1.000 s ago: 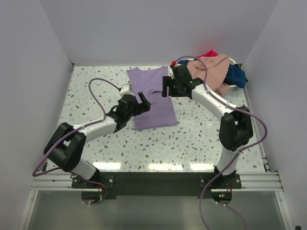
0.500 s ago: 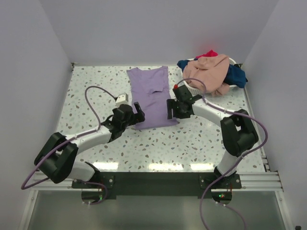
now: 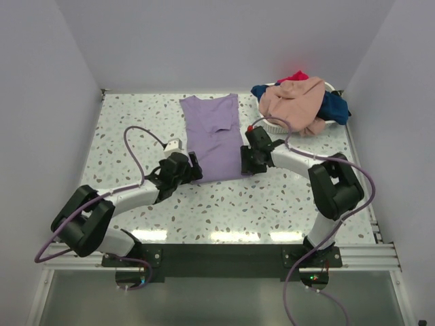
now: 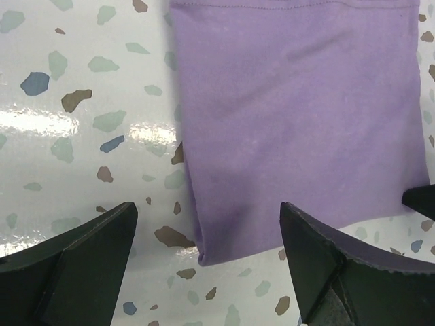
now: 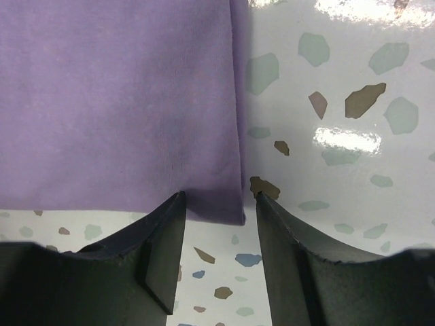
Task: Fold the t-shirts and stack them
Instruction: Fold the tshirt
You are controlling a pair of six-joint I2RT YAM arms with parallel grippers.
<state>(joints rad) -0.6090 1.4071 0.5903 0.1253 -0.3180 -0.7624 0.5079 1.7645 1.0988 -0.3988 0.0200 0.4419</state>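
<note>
The lavender-purple short-sleeved fabric t-shirt [image 3: 213, 136] lies flat on the speckled terrazzo table [image 3: 129, 129], left of centre and well apart from the white oval basket [image 3: 273, 123], where the peach-pink shirt [image 3: 299, 98], the navy blue shirt [image 3: 336, 107] and a scrap of the red shirt [image 3: 296, 75] sit heaped together. The lavender shirt has its sides folded in, so it reads as a narrow strip. Its long axis runs from the near side of the table toward the far wall, leaning a little to the right at the near end, and the far end is the wider one. Which end holds the neck cannot be told from these views. The two arms sit low at the strip's near end, one at each corner, and that placement looks like preparation to pinch both corners and carry the near end over toward the far end for a crosswise fold. The left gripper [image 3: 192, 168] has its fingers spread wide, straddling the near-left corner with table showing on either side of the cloth. The right gripper [image 3: 246, 161] has a much narrower gap between its fingers, with the near-right corner lying in that gap. They have not yet met on the fabric, so nothing is held. Taking both corners together should keep the hem straight as it lifts.
</note>
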